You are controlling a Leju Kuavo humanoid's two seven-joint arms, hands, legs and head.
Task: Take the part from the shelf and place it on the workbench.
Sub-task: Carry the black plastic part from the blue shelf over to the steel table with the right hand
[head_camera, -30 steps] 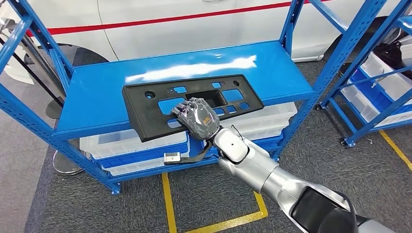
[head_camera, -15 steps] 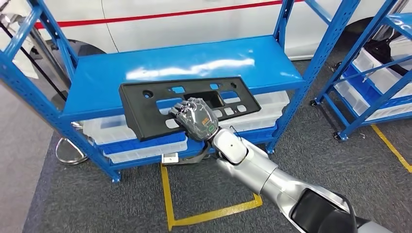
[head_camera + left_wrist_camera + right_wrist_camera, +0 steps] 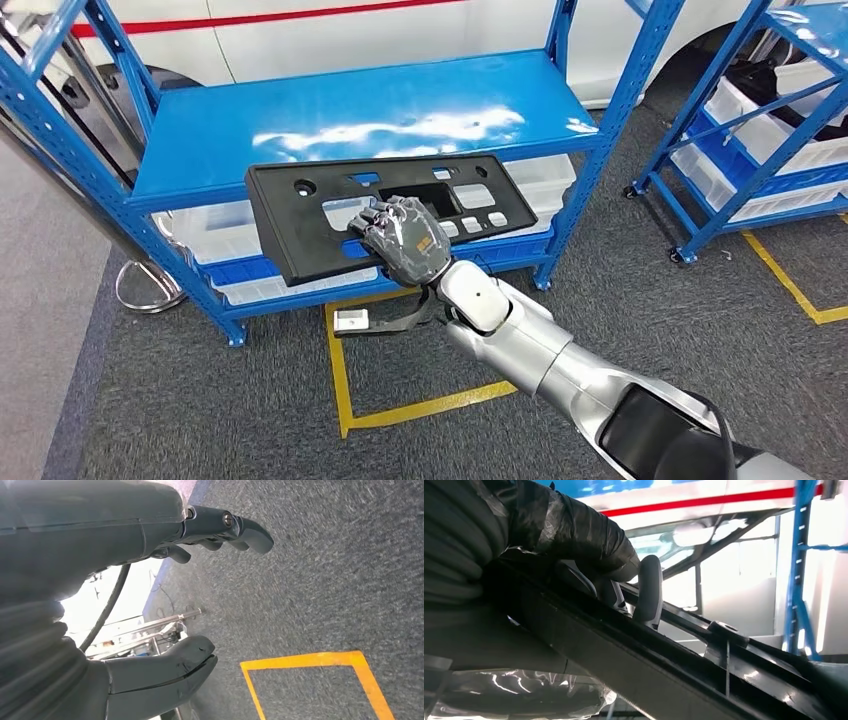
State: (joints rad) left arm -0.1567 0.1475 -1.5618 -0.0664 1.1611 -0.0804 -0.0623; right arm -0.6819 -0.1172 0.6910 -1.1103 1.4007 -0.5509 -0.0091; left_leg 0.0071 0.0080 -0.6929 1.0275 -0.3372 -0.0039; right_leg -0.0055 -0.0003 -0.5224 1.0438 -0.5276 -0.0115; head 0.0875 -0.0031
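the white car body with a red stripe (image 3: 330, 40) spans the far side of the head view, behind the blue metal shelving rack (image 3: 330, 125), whose broad glossy top shelf bears bright reflections. a second blue rack (image 3: 760, 130) stands to the right, holding pale storage bins (image 3: 790, 150), and grey carpet floor (image 3: 180, 400) spreads below, marked with yellow tape lines (image 3: 345, 390) that form a box in front of the rack. translucent white plastic bins (image 3: 225, 235) sit on the rack's lower level under the top shelf. the long black plastic panel with rectangular cut-outs and round holes (image 3: 380, 205) is held in the air in front of the top shelf. the silver right arm (image 3: 540, 360) reaches up from the lower right, and the right hand (image 3: 405, 240) grips the panel's near long edge around the middle, fingers curled over the upper face near a cut-out. in the right wrist view the hand's taped dark fingers (image 3: 574, 530) and grey thumb (image 3: 649, 590) clamp the panel's ribbed edge (image 3: 664, 665). the left hand (image 3: 150, 605) hangs over the carpet with fingers (image 3: 235, 525) and thumb (image 3: 165, 667) apart, holding nothing. a small grey tag (image 3: 352, 320) dangles on a strap below the right wrist.
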